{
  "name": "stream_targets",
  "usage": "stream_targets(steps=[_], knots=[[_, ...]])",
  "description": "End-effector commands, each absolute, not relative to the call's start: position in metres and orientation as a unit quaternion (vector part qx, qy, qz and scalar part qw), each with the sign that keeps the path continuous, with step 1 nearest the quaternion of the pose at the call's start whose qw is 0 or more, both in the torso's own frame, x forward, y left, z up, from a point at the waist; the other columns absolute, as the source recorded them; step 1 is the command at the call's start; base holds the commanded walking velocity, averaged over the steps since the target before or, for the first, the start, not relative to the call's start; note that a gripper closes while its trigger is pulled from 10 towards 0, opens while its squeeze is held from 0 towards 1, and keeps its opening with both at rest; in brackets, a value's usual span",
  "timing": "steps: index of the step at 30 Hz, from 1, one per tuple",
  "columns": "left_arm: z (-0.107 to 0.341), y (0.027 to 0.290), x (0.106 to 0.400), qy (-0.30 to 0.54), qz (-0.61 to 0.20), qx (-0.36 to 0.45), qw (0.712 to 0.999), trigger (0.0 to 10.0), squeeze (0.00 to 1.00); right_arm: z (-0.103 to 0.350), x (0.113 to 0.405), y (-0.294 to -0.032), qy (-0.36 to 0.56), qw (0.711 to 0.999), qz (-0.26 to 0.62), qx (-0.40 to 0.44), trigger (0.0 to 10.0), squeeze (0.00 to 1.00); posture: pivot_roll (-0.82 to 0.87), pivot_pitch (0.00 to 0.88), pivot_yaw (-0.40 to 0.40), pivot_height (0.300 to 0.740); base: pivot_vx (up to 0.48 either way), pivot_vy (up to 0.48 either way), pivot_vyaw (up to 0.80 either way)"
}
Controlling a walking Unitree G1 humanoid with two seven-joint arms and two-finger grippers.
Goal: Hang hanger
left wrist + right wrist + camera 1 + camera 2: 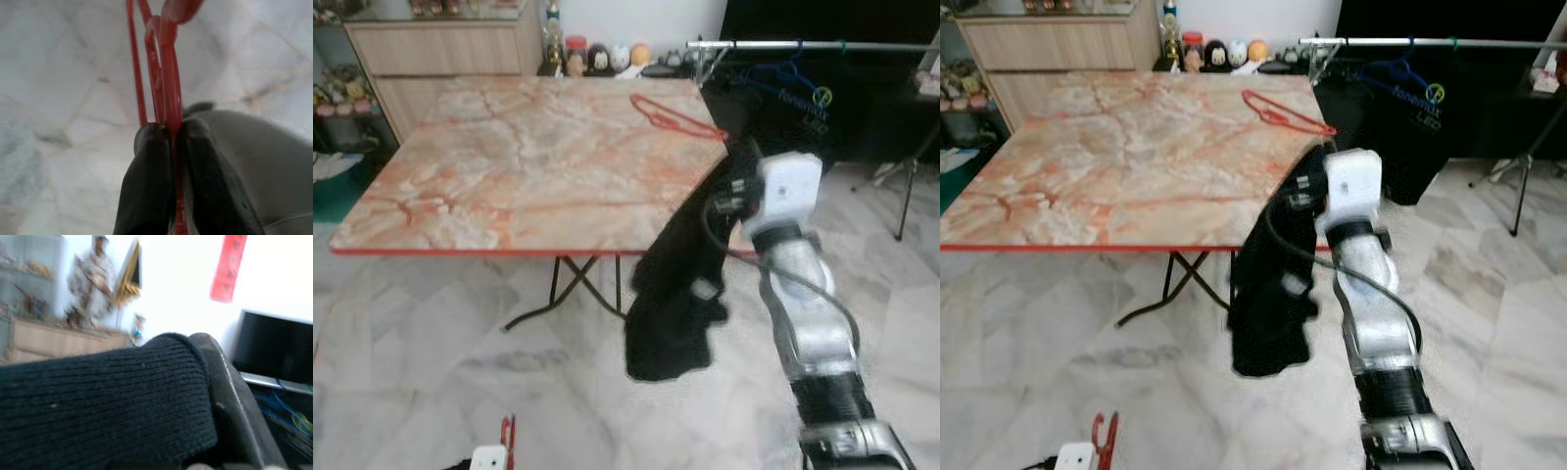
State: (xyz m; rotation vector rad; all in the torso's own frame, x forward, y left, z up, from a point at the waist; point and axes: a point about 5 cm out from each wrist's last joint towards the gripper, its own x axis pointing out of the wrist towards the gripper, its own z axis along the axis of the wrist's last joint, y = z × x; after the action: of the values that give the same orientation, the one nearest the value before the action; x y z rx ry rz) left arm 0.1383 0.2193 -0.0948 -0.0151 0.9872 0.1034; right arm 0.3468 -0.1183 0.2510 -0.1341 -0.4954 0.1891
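Observation:
A red hanger (166, 63) is pinched between the black fingers (146, 181) of my left gripper (168, 131), which is shut on it and hangs low over the floor; its red tip (508, 434) pokes up at the bottom of the left eye view. A second red hanger (671, 115) lies on the far right corner of the marble table (509, 166). My right gripper (737, 168) is raised at the table's right edge, shut on a black knit garment (671, 294) that droops toward the floor. The garment (98, 406) covers one of the fingers (230, 396).
A metal clothes rail (803, 45) stands at the back right with a blue hanger (793, 80) and a dark garment on it. A wooden cabinet (440, 49) and small ornaments (597, 57) line the back wall. The rail's stand leg (906, 186) is at the right.

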Motion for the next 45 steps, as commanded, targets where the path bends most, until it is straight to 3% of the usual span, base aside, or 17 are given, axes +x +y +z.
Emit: stream_targets(steps=[1, 11, 15, 24, 28, 41, 45], knots=[[-0.097, 0.217, 0.134, 0.481, 0.053, -0.015, 0.875, 10.0, 0.00, 0.256, 0.349, -0.122, -0.254, 0.961, 0.089, -0.065, 10.0, 0.00, 0.00, 0.000, -0.015, 0.740, 0.368, 0.000, 0.00], [-0.099, 0.214, 0.129, 0.489, 0.056, -0.021, 0.870, 10.0, 0.00, 0.298, 0.371, -0.104, -0.279, 0.952, 0.108, -0.065, 10.0, 0.00, -0.01, 0.000, -0.016, 0.740, 0.368, 0.000, 0.00], [-0.100, 0.201, 0.135, 0.487, 0.050, -0.025, 0.872, 10.0, 0.00, 0.302, 0.385, -0.104, -0.243, 0.965, 0.101, 0.000, 10.0, 0.00, -0.01, 0.000, -0.017, 0.740, 0.359, 0.000, 0.00], [-0.099, 0.151, 0.153, 0.480, 0.037, -0.036, 0.876, 10.0, 0.00, 0.320, 0.399, -0.104, -0.237, 0.966, 0.098, 0.020, 10.0, 0.00, -0.02, 0.000, -0.021, 0.740, 0.352, 0.000, 0.00], [-0.100, 0.169, 0.145, 0.483, 0.046, -0.033, 0.874, 10.0, 0.00, 0.328, 0.401, -0.098, -0.248, 0.963, 0.108, -0.005, 10.0, 0.00, -0.02, 0.000, -0.023, 0.740, 0.346, 0.000, 0.00], [-0.101, 0.174, 0.143, 0.483, 0.049, -0.038, 0.874, 10.0, 0.00, 0.317, 0.410, -0.091, -0.205, 0.969, 0.136, -0.024, 10.0, 0.00, -0.02, 0.000, -0.027, 0.740, 0.277, 0.000, 0.00], [-0.102, 0.167, 0.142, 0.486, 0.041, -0.041, 0.872, 10.0, 0.00, 0.292, 0.409, -0.082, -0.165, 0.973, 0.157, -0.032, 10.0, 0.00, -0.02, 0.000, -0.030, 0.740, 0.000, 0.000, 0.00]])
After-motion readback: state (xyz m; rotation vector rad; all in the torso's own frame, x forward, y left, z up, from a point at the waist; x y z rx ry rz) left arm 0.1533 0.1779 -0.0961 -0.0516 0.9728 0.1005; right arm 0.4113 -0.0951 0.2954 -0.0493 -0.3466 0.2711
